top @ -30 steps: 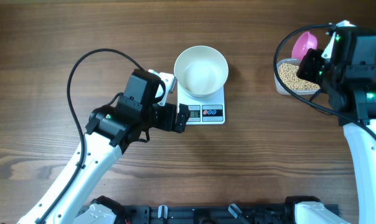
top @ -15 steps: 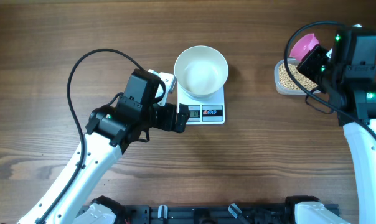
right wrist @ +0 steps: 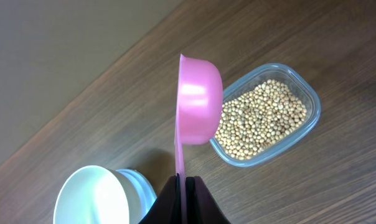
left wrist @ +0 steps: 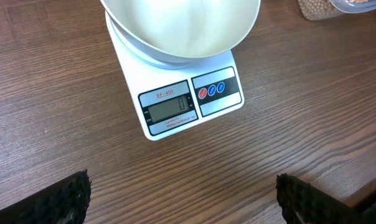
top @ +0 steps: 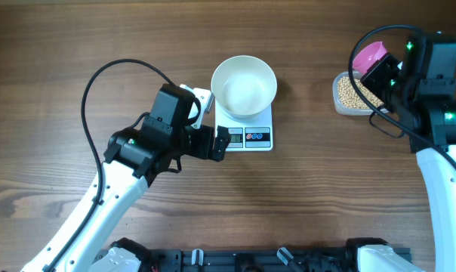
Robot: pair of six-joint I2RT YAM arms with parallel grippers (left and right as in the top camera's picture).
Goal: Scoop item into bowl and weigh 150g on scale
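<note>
At upper right of the frame, with right hand (right wrist: 185, 186) clenched on pink scoop (right wrist: 199, 99) and left hand (left wrist: 185, 199) released, dip it into beans (right wrist: 259, 118), then lift level.

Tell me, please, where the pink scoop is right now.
Overhead, the pink scoop is at the far right, held by the right gripper next to the clear tub of beans.

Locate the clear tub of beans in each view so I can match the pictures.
Overhead: clear tub at the far right, in the upper half.
Left wrist: clear tub cropped in the top right corner.
Right wrist: clear tub right of centre, partly behind the pink scoop.
Shared landmark: white bowl, seen in all three views.
</note>
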